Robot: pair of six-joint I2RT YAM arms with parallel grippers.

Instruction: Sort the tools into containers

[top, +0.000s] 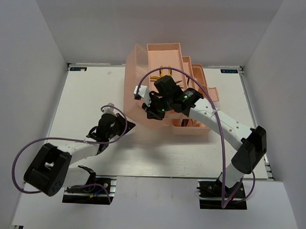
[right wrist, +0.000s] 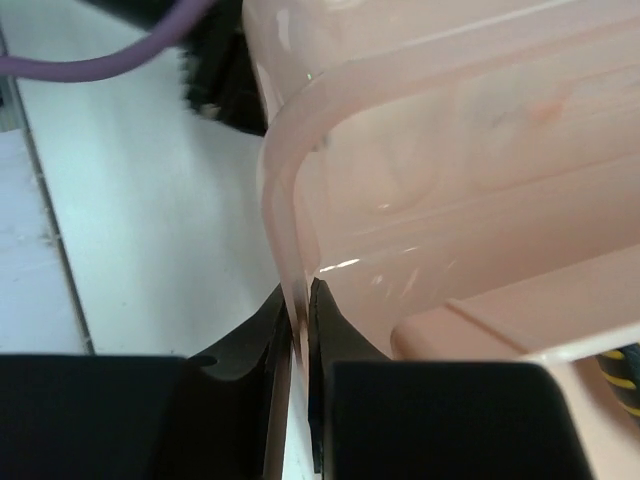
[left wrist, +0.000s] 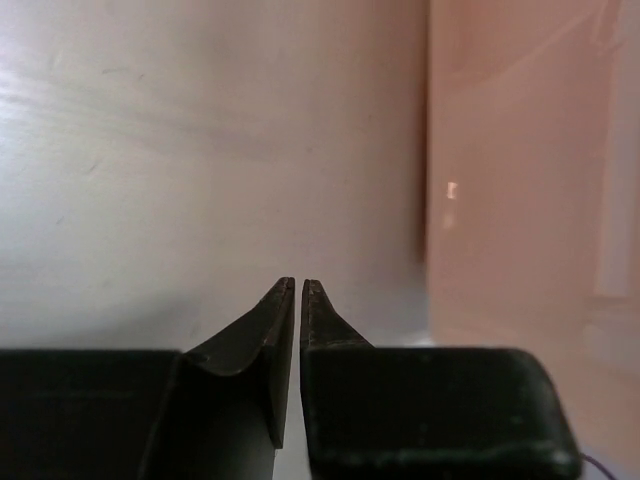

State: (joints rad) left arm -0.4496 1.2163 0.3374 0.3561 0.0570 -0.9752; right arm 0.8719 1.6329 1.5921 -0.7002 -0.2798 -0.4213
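The pink toolbox (top: pixel 168 48) stands open at the far middle of the white tabletop (top: pixel 166 160), with its fold-out trays (top: pixel 200 76) stepped out to the right and its see-through lid (top: pixel 137 68) swung over to the left. The right tool (right wrist: pixel 298 295) is closed on the lid's rounded rim, one finger on each side of the thin plastic, so the rim runs up out of the pinch. The right arm (top: pixel 228 128) reaches diagonally across the tabletop to get there, and its wrist and black housing sit over the middle of the toolbox, hiding most of the compartments from above. Yellow pliers (top: pixel 163 70) show in the rear compartment, partly behind that arm; a bit of yellow and black also peeks in at the lower right of the right wrist view, too cut off to name. A purple cable (top: pixel 220 142) arcs from the right base up over the toolbox, crossing the rear compartment, and passes just above the lid. The left tool (left wrist: pixel 298 285) is shut with nothing between its fingers, its tips almost meeting, low over bare tabletop just left of the toolbox, whose pink side fills the right of its view. White walls (top: pixel 29 65) close in the tabletop on three sides.
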